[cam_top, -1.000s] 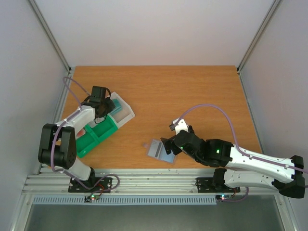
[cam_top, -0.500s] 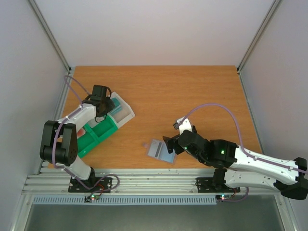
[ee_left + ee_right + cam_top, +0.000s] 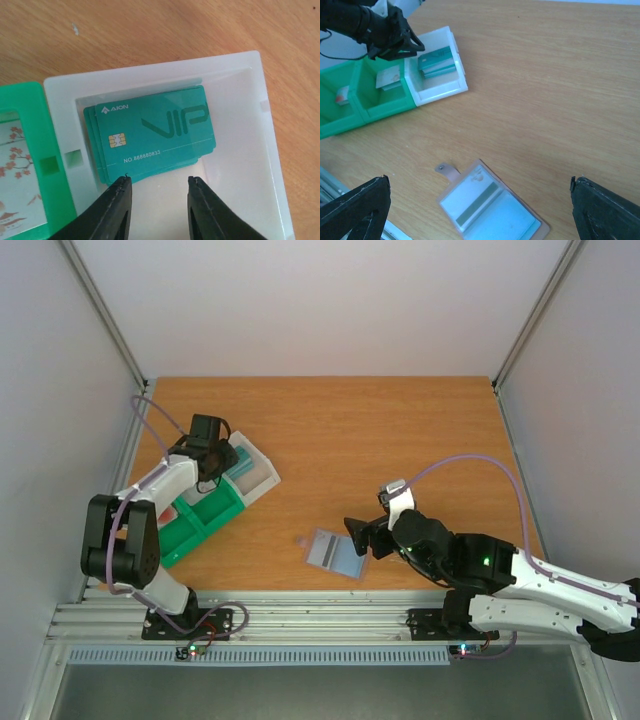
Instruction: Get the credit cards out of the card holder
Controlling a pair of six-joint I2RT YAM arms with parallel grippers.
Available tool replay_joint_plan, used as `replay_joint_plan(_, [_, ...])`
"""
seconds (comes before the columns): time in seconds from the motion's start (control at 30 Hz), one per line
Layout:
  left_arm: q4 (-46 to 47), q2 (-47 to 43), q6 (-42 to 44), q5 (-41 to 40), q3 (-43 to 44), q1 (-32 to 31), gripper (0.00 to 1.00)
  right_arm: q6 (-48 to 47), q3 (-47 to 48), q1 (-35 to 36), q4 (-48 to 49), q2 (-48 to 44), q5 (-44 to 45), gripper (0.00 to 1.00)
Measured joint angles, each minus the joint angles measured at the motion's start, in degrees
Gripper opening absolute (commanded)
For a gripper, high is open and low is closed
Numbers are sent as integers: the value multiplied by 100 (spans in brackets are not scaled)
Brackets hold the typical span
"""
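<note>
Wide wooden table (image 3: pixel 400 430) first, with work at both ends. The green tray (image 3: pixel 200 525) lies beside the left gripper (image 3: pixel 159 186), and the white box (image 3: pixel 250 115) butts against its end. That gripper hangs over the box with its fingers parted and nothing between them. The credit cards (image 3: pixel 152 132) lie stacked flat just beyond its tips — delivered, by the look of it. The right gripper (image 3: pixel 358 538) is spread wide and empty, with the card holder (image 3: pixel 492 210) flat on the table right beneath it. A pale blue card (image 3: pixel 465 197) seems to show inside — so the next extraction looks due. That calls for pinning the sleeve, then pinching the card's edge and sliding it out.
</note>
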Motion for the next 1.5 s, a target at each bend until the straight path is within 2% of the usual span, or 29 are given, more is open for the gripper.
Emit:
replay_joint_plan(0.07, [-46, -70, 9, 20, 2, 0, 43, 42, -7, 0, 33, -37, -39, 98])
replay_joint_plan(0.3, [-533, -599, 146, 44, 7, 2, 50, 350, 7, 0, -20, 22, -173, 98])
replay_joint_plan(0.43, [-863, -1054, 356, 302, 7, 2, 54, 769, 310, 0, -492, 358, -157, 98])
replay_joint_plan(0.57, [-1043, -1528, 570, 876, -26, 2, 54, 1062, 636, 0, -813, 817, -138, 98])
replay_joint_plan(0.83, [-1370, -2293, 850, 2260, -463, -83, 57, 1325, 531, -15, -1064, 1523, -35, 98])
replay_joint_plan(0.97, [-1504, -2378, 935, 2833, -584, -264, 57, 1355, 221, -133, -933, 1648, -173, 93])
replay_joint_plan(1.13, [-1567, -2382, 973, 3189, -811, -901, 56, 1410, -192, -575, -675, 1794, -721, 83])
replay_joint_plan(1.27, [-1414, -2420, 876, 3292, -1104, -1248, 56, 1506, -472, -903, -433, 1818, -1204, 70])
replay_joint_plan(1.5, [-859, -2337, 466, 3379, -1661, -1945, 56, 1635, -1054, -1611, 107, 1978, -2035, 60])
